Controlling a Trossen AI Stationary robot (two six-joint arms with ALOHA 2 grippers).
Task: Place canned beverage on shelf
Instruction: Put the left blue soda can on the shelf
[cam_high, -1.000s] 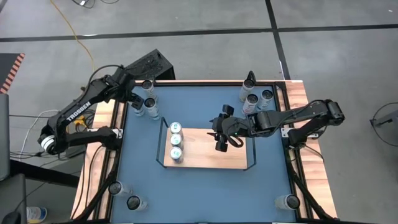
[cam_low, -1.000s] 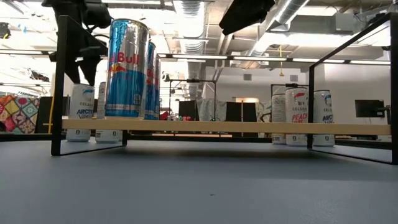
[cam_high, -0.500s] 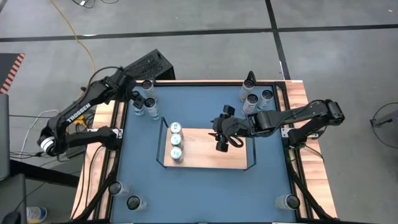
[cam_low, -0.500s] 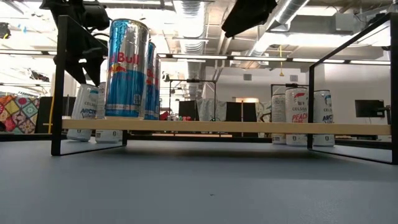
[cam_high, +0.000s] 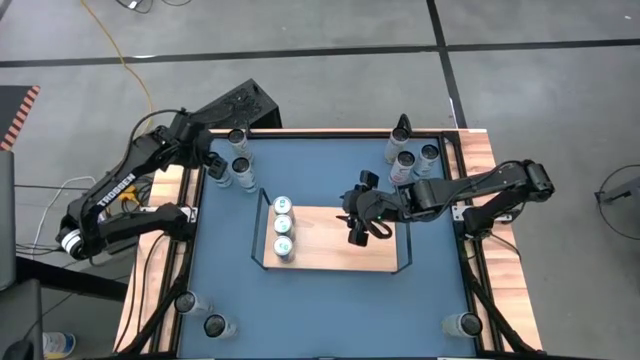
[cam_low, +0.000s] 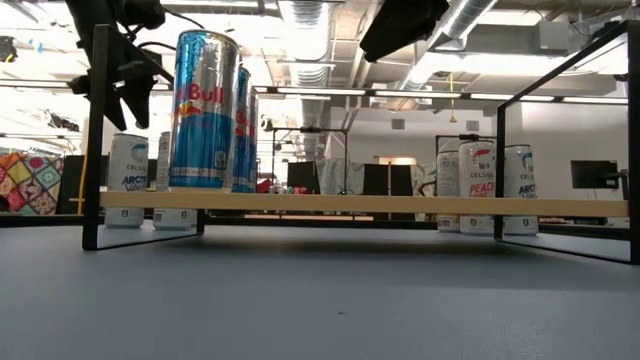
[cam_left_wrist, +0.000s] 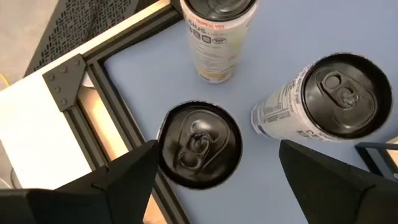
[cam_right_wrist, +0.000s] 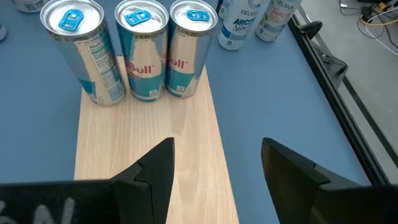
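Yellow cable (cam_high: 122, 62) on grey floor; quilt (cam_low: 30, 180) at room's edge.

Partly hidden cans
In the low view, the shelf (cam_low: 350, 205) board covers the lower parts of the white cans (cam_low: 478, 185) behind it.

The flat light-wood shelf in its thin black wire frame (cam_high: 340, 250) is bare over most of its board, with only three silver-and-blue cans (cam_high: 283, 226) standing in a row at one end and raised black rails closing both ends. The blue surface (cam_high: 330, 310) around it lies open. Three white cans with dark tops (cam_left_wrist: 202, 144) crowd one far corner, tight against the black edge frame.
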